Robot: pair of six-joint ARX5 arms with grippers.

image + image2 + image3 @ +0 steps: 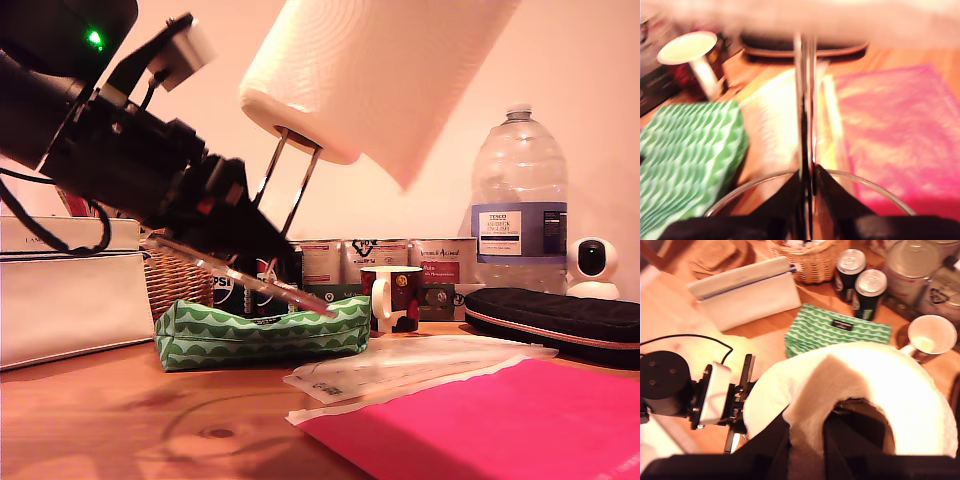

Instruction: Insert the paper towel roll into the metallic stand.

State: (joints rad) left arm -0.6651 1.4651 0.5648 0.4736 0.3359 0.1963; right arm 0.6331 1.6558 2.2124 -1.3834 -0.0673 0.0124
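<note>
My first hand is clamped on the tilted metallic stand; my second hand grips the paper towel roll, partly threaded. Misaligned tilt could jam it.

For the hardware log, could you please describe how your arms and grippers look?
My first gripper is black, on a black arm carrying a white camera box, a green light and black cables. My second gripper shows only black fingers.

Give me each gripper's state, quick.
My first gripper: closed on the thin chrome wire stand.
My second gripper: closed on the white embossed paper towel roll.
</note>
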